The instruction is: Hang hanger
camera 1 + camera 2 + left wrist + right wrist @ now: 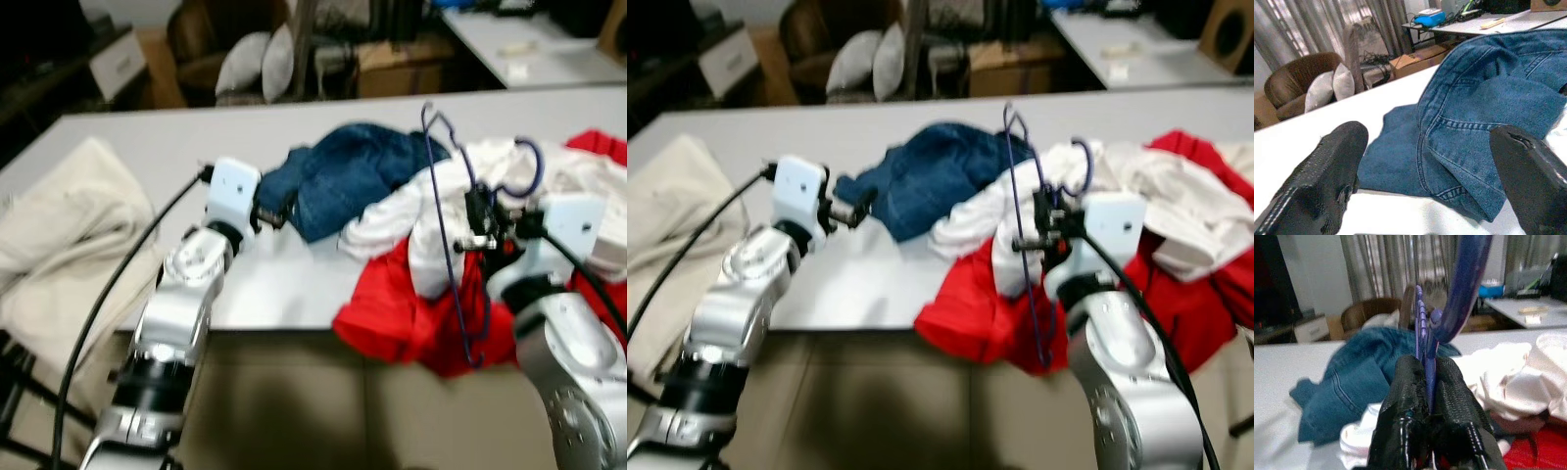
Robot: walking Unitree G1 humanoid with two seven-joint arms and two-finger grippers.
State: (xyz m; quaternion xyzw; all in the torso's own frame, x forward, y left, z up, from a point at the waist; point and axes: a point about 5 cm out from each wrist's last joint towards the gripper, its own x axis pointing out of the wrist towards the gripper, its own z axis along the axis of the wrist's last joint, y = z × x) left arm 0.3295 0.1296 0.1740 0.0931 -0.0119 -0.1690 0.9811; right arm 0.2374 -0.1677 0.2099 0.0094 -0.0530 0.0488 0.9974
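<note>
Gripping step, by the look of it: right gripper (477, 227) clamped tight on the thin blue hanger (453, 250), black fingers (1449, 387) pinching the wire between them. Held upright above the heap of white garment (431, 211) and red garment (411, 313), hook (526, 166) curling up just beside the gripper, lower loop dangling past the edge of the table (176, 137).

Left gripper (276, 213) low over the table, fingers (1327, 166) spread wide with nothing between them, aimed at the blue jeans (348, 176) lying just in front. Cream cloth (69, 225) bunched at the table's near-left corner, well apart from the hanger.

Judged next: lifting the hanger free of the garments without snagging the loop, then carrying it off to some rail or rod. No rail visible near the table, so a turn away likely needed. Wire thin and springy, likely to swing or twist in the pinch.

No brand, label or readable writing anywhere; boxes behind the table too blurred to read.
</note>
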